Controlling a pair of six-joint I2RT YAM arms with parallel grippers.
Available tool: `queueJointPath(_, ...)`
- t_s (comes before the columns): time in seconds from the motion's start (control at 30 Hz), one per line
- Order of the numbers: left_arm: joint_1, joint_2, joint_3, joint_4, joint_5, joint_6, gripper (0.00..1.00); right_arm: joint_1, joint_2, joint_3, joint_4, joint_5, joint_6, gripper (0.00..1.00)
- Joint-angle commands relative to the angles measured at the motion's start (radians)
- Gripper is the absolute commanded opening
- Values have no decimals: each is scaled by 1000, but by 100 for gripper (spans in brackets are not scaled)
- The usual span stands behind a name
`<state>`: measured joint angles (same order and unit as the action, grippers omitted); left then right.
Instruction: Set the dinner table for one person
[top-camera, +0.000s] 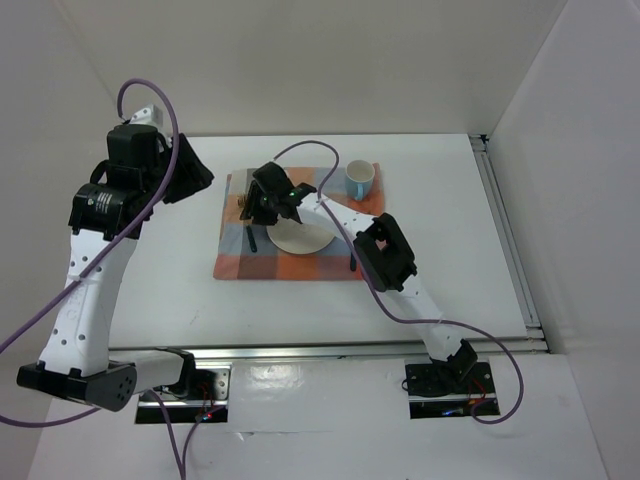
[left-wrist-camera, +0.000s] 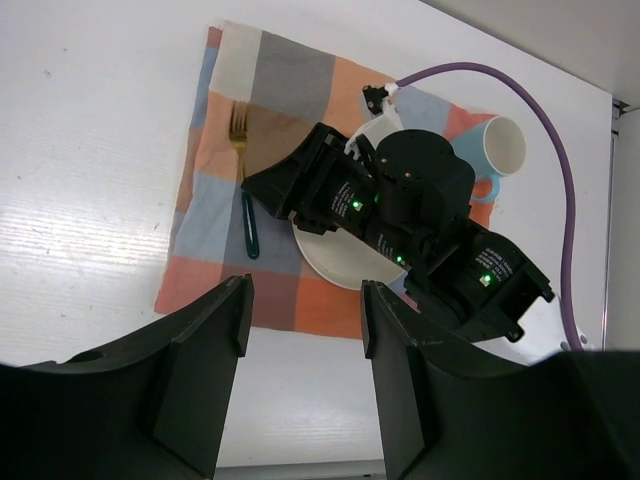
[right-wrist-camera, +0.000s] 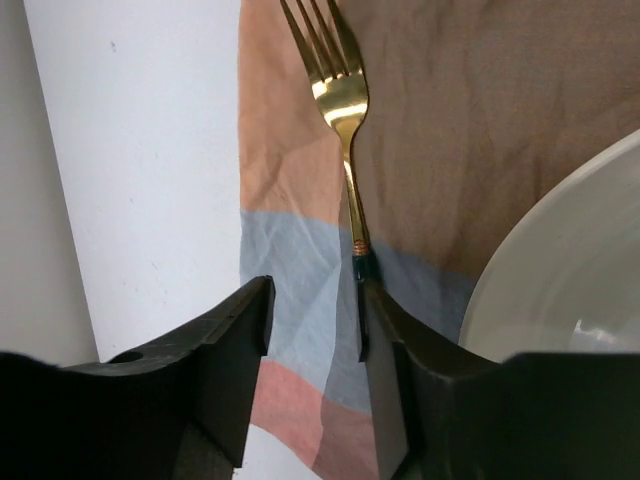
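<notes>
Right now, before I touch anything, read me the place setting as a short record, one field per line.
table: white, carries the mat
mat: checked cloth, lying flat
plate: white, on the mat
fork: gold, dark handle, on mat left of plate, tines pointing far
mug: blue, upright, at mat's far right corner
right gripper: open, low over fork handle
left gripper: open, raised, holds nothing

This is a robotics lab test cell rather than a home. A large plain white rectangular tabletop (top-camera: 160, 290) is boxed in by bare white panel walls (top-camera: 350, 60), with silver metal rails (top-camera: 512, 245) along two edges. Two white-and-black robot arms (top-camera: 85, 290) are bolted at its near edge, trailing purple cables (left-wrist-camera: 565, 200). A small orange, blue and grey checked cloth mat (top-camera: 250, 262) lies on it
</notes>
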<state>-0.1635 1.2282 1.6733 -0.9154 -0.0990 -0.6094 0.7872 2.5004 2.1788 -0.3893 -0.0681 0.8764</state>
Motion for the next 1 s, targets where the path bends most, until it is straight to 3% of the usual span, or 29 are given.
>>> queueJointPath(0.0, 9, -33, -6, 7, 1, 0, 64, 6, -3, 24, 72, 21, 19, 51)
queueJointPath(0.33, 9, -33, -6, 7, -8, 0, 64, 6, -178, -125, 148, -10, -45, 57)
queueJointPath(0.43, 9, -23, -6, 7, -31, 20, 64, 6, -290, -180, 124, 30, -117, 73)
queueJointPath(0.47, 18, -22, -6, -8, -59, 34, 65, 6, -355, -197, 80, 59, -170, 85)
queueJointPath(0.57, 61, -9, -6, -19, -122, 65, 68, 6, -495, -296, -59, 229, -255, 99)
queueJointPath(0.73, 82, 28, -66, -10, -226, 89, 74, 6, -707, -569, -285, 621, -255, 100)
queueJointPath(0.83, 82, 48, -99, 13, -254, 99, 74, -3, -839, -730, -489, 776, -127, 100)
queueJointPath(0.97, 82, 68, -112, 44, -254, 99, 74, -3, -1009, -899, -684, 806, 47, 100)
